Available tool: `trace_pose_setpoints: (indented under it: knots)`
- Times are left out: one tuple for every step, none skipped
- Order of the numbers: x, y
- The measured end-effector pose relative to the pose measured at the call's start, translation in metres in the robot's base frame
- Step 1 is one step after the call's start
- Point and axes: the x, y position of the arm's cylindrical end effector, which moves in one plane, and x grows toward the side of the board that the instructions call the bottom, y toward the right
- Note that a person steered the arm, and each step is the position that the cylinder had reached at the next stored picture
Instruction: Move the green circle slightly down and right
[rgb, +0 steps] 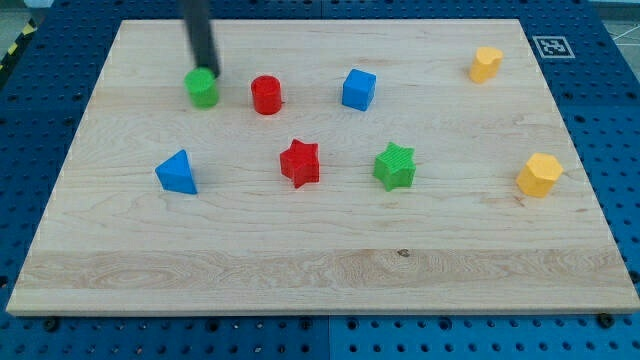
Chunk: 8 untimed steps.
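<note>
A wooden board is laid on a blue pegboard table. Nearest the view's bottom, a blue triangle, a red star, a green star and a yellow hexagon are spread in a loose row from left to right. Further up, the green circle is placed at the view's upper left, with a red circle near its right and a blue cube beyond that. A second yellow block is set near the top right corner. My tip is seen touching the green circle's upper edge. No pincer is carried; only the dark rod is shown.
</note>
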Motion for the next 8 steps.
trace_pose_setpoints:
  knots:
    - [0.003, -0.028]
    - [0.002, -0.032]
    - [0.002, -0.032]
    - [0.051, -0.015]
    - [0.056, -0.014]
    - [0.064, -0.002]
    - [0.085, 0.017]
    - [0.055, 0.018]
